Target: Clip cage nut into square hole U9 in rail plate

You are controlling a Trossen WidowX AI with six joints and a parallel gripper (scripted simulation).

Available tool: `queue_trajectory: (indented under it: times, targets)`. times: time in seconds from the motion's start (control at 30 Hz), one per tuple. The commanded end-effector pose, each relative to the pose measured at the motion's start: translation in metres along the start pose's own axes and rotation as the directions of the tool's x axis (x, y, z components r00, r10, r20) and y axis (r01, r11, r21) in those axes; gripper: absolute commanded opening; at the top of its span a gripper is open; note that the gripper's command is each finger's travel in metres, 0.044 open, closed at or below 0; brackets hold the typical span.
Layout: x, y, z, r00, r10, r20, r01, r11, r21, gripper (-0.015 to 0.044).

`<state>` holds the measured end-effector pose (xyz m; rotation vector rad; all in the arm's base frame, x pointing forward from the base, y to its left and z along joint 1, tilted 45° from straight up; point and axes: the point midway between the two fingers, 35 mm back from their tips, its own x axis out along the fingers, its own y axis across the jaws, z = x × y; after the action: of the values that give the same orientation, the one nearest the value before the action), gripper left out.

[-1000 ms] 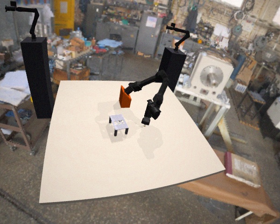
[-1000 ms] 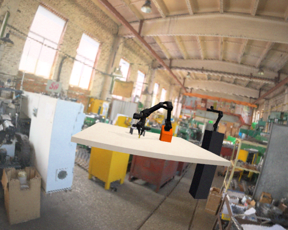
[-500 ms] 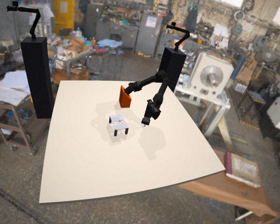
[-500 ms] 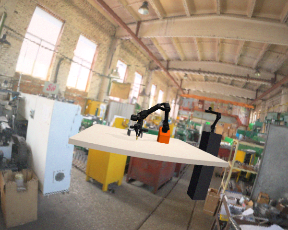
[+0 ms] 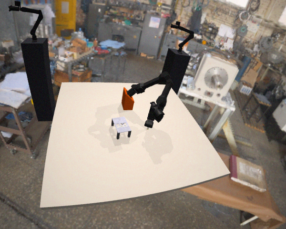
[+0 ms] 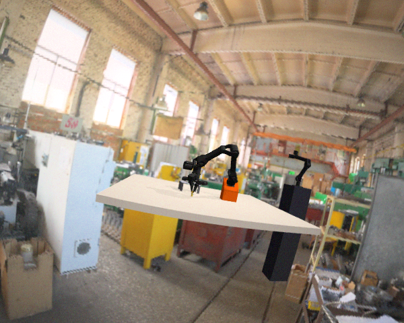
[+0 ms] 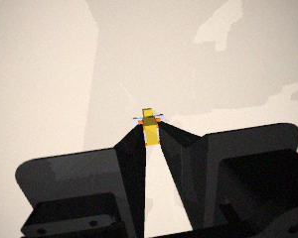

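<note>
While the rail plate point(image 5: 123, 129) stands on its short dark legs at the left of the top view, apart from the work, the parallel-jaw gripper point(image 5: 148, 125) point(image 6: 192, 193) point(image 7: 150, 128) to its right is closed on the cage nut point(image 5: 147, 128) point(image 6: 192, 194) point(image 7: 150, 130), low over the pale tabletop point(image 5: 88, 172) point(image 6: 153, 203) point(image 7: 40, 74); whether the nut touches that surface I cannot tell.

The step in hand looks like squeezing the wings before the lift. Done well, it wants even pressure from both sides, wings drawn in together, the body kept centred and square; a lopsided pinch could twist the nut or flick it out. Lifting should be straight and slow, with height enough to clear the plate before travelling towards U9, a mark too small to read from here.

The plate is thin, flat and lilac-grey, with a paler strip across its middle. The nut shows a blocky yellow body, pale slivers and orange bits at its flanks. The fingers are matt black wedges, tapering to narrow tips. Right of centre in the exterior view, the arm's orange base block point(image 5: 127, 104) point(image 6: 229, 194) is plain and sharp-edged.
</note>
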<state>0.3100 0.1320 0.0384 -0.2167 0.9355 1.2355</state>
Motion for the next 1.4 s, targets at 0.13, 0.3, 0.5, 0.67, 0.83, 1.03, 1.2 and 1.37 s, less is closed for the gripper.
queue_trajectory:
  times: [0.13,0.3,0.5,0.67,0.83,1.03,1.2,1.37]
  targets:
    - [-0.001,0.0,0.0,1.0,0.003,-0.002,-0.003,1.0,-0.001,0.0028]
    - [-0.015,0.0,0.0,1.0,0.006,-0.007,-0.006,1.0,-0.001,0.0028]
    - [-0.053,-0.001,-0.001,1.0,0.002,-0.007,-0.002,1.0,0.003,0.0028]
    - [-0.07,0.001,-0.003,1.0,0.0,-0.004,0.0,1.0,0.004,0.0028]
    - [-0.084,-0.001,-0.003,1.0,0.0,-0.005,0.0,1.0,0.005,0.0028]
    - [-0.105,-0.002,-0.003,1.0,0.0,-0.006,0.0,1.0,0.005,0.0028]
    - [-0.105,-0.01,-0.01,1.0,-0.003,-0.008,0.003,0.999,0.052,0.0028]
    - [-0.107,-0.034,-0.035,1.0,-0.01,-0.016,0.013,0.978,0.207,0.0028]
